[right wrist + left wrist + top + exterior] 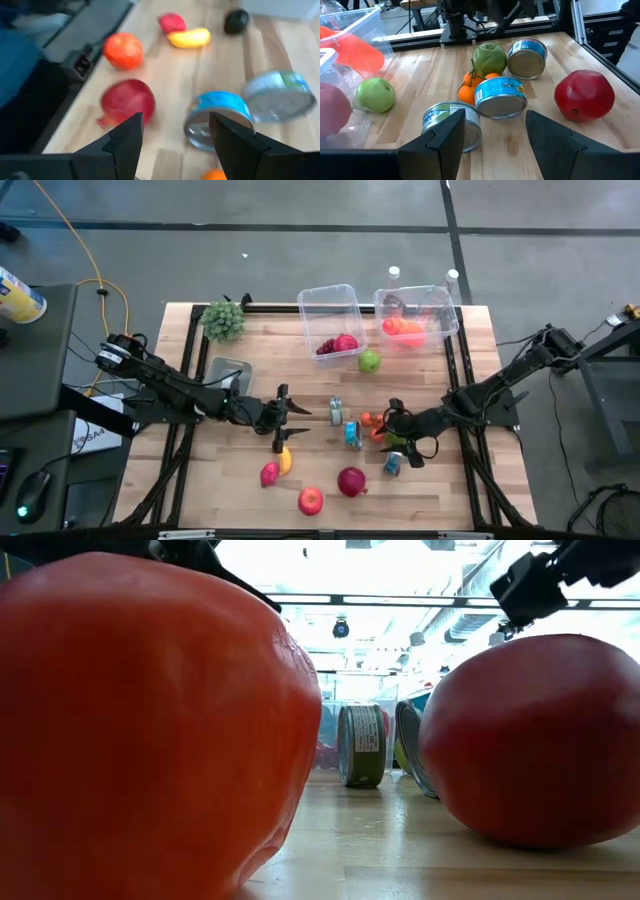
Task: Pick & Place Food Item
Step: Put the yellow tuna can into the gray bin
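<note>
Now | wooden table point(200, 490) | grey floor point(300, 240) | both arms' fingers parted, holding nothing

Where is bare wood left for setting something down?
Free: the table's right side below the right bin, and the near-left corner beside the banana. Crowded: the middle, where cans and oranges cluster between both open grippers.

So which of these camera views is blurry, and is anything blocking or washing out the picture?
Right wrist view: soft all over, the pomegranate and blue can smeared. Low view: two red fruits fill the frame out of focus, the ceiling lights glare white, and only the green-label can is sharp. Left wrist and high views: clear.
</note>
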You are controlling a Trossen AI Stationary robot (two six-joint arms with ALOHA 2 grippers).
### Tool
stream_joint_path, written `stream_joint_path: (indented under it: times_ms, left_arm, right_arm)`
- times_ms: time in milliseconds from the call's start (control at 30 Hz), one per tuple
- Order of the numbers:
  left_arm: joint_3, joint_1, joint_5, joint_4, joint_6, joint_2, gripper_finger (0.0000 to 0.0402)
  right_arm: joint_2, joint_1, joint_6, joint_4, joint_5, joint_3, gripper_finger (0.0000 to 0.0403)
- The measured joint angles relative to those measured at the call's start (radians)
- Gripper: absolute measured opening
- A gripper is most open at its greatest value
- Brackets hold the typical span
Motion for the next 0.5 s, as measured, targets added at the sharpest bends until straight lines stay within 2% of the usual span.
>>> stream_joint_path:
  times_ms: [400,500]
  left_arm:
    - [-0.001,-0.005,-0.006,-0.001,-0.031,0.000,0.0199]
    - [-0.001,-0.002,-0.019,-0.015,-0.029,-0.001,0.0199]
  right_arm:
    - [0.000,0.000,-0.003,-0.157,0.142,0.000,0.0215]
    - [0.000,0.000,0.005,-0.199,0.150,0.000,0.0215]
